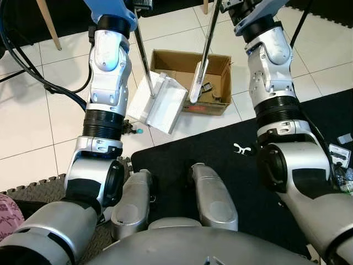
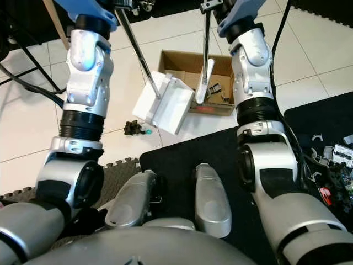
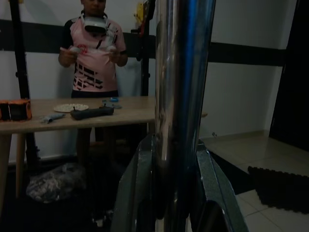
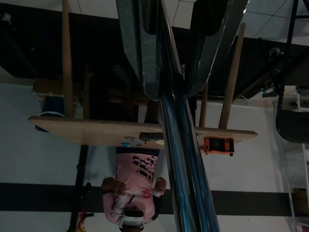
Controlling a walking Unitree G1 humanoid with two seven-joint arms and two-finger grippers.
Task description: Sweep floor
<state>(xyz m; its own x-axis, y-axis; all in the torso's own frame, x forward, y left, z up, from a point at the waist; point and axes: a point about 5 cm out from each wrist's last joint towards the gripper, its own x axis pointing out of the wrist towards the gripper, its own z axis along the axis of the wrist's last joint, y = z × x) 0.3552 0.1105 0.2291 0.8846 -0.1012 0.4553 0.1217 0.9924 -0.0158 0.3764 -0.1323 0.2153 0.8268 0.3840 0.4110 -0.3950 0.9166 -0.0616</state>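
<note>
Both hands gripped long metal poles over a tiled floor [image 1: 176, 33].

The left hand [image 3: 166, 193] clamped the dustpan pole [image 1: 142, 52]; the white plastic dustpan [image 1: 160, 102] was mid-frame beside an open cardboard box [image 1: 220, 83]. The right hand [image 4: 178, 48] closed on the broom pole [image 1: 209, 30], its pale head [image 1: 197, 83] hanging over the box. Small dark debris [image 2: 132, 128] lay left of the dustpan, near a black mat [image 1: 220, 160]. The pole tops were cut off. A person [image 3: 94, 53] stood dimly behind a wooden bench [image 3: 96, 113].

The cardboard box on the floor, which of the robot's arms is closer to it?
Right. The right arm rises beside the cardboard box's right edge, its brush dipping into the box. The left arm stands further off, beyond the white dustpan held left of the box.
</note>
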